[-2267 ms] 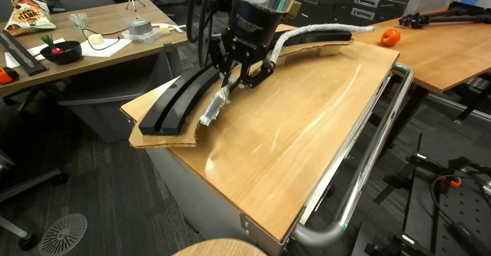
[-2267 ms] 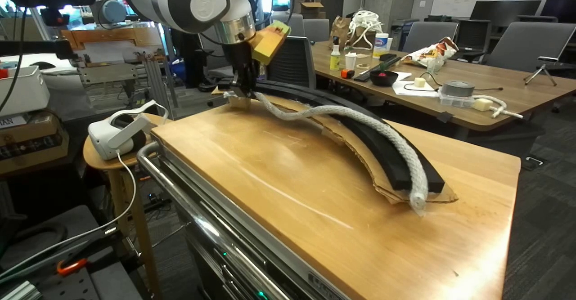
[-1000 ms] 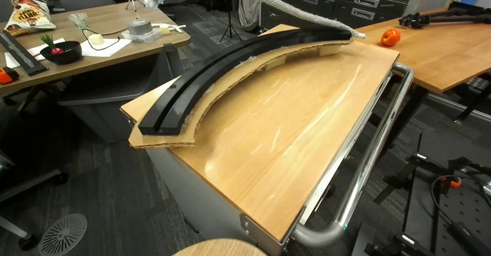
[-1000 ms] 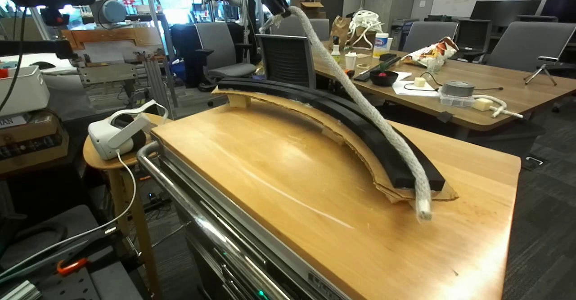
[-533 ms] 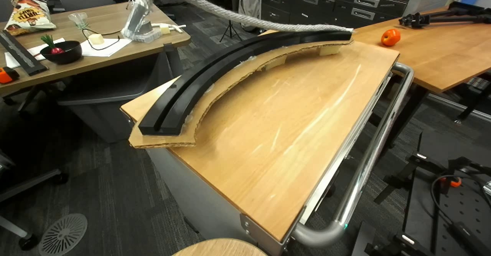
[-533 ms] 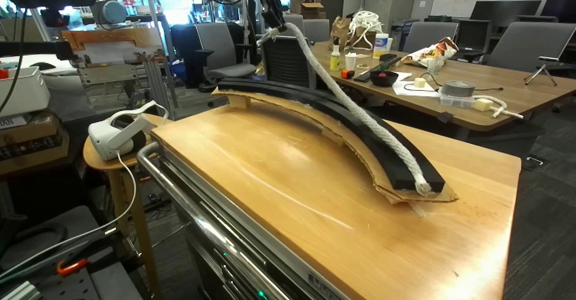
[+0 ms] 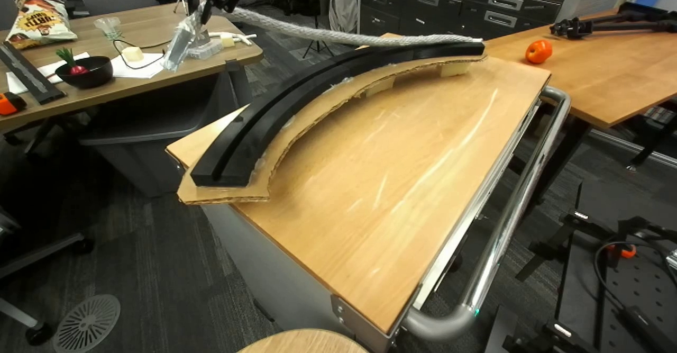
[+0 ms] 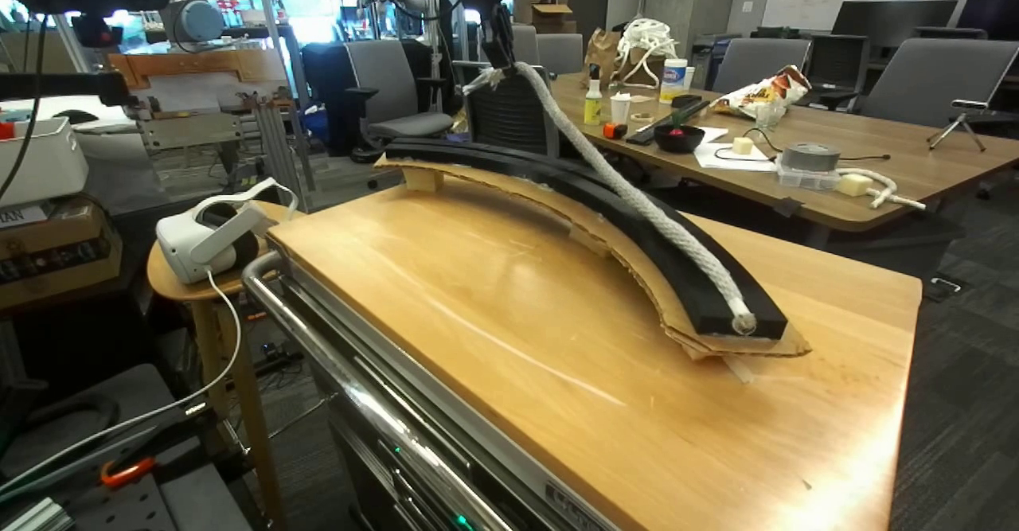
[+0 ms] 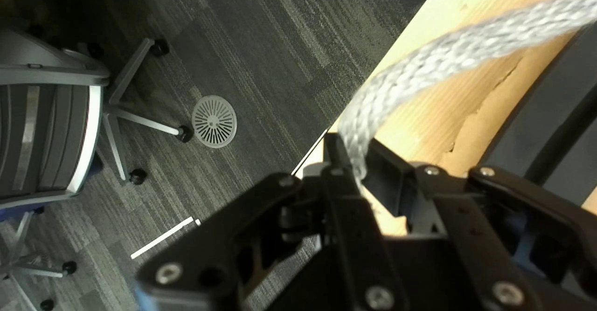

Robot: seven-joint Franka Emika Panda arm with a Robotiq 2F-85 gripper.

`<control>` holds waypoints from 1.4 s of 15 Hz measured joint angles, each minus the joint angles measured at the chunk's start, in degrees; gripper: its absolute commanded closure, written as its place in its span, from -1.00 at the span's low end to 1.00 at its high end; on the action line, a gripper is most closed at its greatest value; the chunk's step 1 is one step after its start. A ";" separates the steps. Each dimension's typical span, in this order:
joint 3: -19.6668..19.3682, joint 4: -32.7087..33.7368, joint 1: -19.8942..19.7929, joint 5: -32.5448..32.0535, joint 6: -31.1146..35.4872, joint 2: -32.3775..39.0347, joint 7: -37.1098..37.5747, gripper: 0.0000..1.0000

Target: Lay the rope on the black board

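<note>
Below the pincer (image 9: 358,162), 1 pale-streaked wooden table (image 7: 381,183) carries 1 curved black board (image 7: 317,86). The pincer is clamped on 1 pale rope (image 8: 634,199) near 1 end; the rope slopes down from it, its far stretch resting on the board. Well apart from the pincer are 1 chip bag (image 7: 39,20), 1 black bowl (image 7: 91,81) and grey carpet (image 7: 153,258).

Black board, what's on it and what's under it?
One end of the rope lies on the board, hiding the surface beneath it. Cardboard sticks out underneath; whatever the board covers, I can't see.
</note>
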 measured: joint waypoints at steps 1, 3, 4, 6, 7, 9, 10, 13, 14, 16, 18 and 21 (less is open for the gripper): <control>0.51 0.79 -0.29 1.04 0.00 0.67 -1.94 0.93; 2.40 2.06 -1.37 3.52 0.27 1.88 -8.14 0.93; 3.46 2.62 -1.93 4.88 0.27 2.48 -11.66 0.93; 5.47 3.56 -2.96 8.05 0.12 3.70 -18.55 0.93; 6.24 3.99 -3.37 9.60 -0.09 4.32 -21.60 0.93; 7.16 4.69 -3.94 12.05 -1.20 5.35 -26.58 0.93; 7.31 4.92 -4.12 12.96 -1.92 5.75 -28.59 0.93; 7.32 5.42 -4.61 15.01 -4.18 6.58 -32.93 0.93; 7.32 5.59 -4.78 15.95 -5.16 6.75 -33.91 0.93; 7.32 6.22 -5.04 17.83 -8.78 6.89 -34.84 0.93; 7.22 6.86 -5.11 18.68 -12.10 6.79 -34.84 0.93; 6.93 7.09 -5.10 18.76 -15.38 5.77 -34.77 0.93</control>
